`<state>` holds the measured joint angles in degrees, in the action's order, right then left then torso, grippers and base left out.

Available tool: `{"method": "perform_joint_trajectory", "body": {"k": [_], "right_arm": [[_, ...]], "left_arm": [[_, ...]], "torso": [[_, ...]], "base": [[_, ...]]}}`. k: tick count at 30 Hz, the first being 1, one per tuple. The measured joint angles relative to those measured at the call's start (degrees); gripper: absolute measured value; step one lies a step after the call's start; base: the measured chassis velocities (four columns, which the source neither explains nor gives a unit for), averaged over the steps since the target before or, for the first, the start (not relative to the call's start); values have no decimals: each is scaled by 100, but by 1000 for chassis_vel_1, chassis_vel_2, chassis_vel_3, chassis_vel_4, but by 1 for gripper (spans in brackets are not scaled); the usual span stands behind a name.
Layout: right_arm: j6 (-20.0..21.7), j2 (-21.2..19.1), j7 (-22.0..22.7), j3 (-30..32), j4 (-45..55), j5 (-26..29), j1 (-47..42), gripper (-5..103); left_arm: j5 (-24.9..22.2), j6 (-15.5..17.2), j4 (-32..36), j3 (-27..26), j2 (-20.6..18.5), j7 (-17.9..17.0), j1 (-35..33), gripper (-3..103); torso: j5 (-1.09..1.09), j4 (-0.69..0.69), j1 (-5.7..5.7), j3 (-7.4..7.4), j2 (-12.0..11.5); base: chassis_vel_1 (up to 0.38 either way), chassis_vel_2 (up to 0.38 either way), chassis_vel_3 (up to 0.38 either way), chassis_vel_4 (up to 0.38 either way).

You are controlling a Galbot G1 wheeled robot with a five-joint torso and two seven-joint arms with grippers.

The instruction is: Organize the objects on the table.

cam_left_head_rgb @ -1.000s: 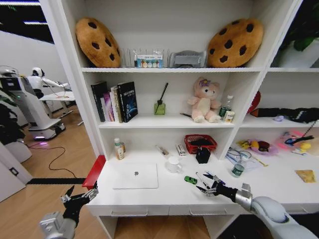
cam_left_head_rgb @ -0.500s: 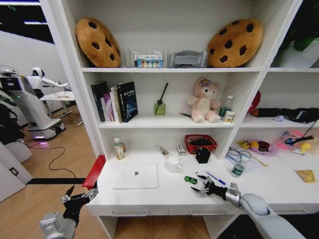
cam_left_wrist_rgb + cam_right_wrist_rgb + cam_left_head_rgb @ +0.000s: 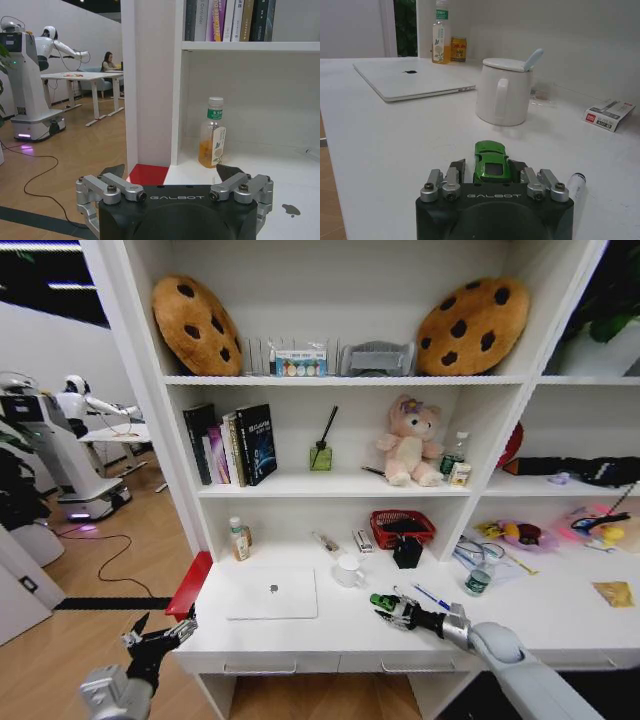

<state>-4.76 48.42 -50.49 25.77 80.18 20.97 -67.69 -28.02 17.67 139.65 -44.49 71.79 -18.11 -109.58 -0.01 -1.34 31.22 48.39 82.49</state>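
My right gripper (image 3: 386, 607) resting low on the white desk (image 3: 330, 635), fingers spread open either side of the small green toy car (image 3: 490, 161), white mug (image 3: 505, 91) at twelve o'clock beyond it, silver laptop (image 3: 413, 79) at ten o'clock, my left gripper (image 3: 160, 637) hanging open off the desk's left end.

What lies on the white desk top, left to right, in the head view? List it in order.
silver laptop → white mug → green toy car → green-labelled bottle → yellow-gold packet
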Motion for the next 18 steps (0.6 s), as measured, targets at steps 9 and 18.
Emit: {"method": "perform_joint_trajectory", "body": {"k": [9,18], "right_arm": [[107,-92,51,303,289,185,-353,35],[130,-519,44,998,1170,942,-993,35]], "left_arm": [[0,0,0,0,0,-1,0,100],[0,0,0,0,-1,-1,0,100]], "torso": [[2,0,0,0,-1],[3,-1,0,0,-1]], "base": [[0,0,0,0],[0,0,0,0]]}}
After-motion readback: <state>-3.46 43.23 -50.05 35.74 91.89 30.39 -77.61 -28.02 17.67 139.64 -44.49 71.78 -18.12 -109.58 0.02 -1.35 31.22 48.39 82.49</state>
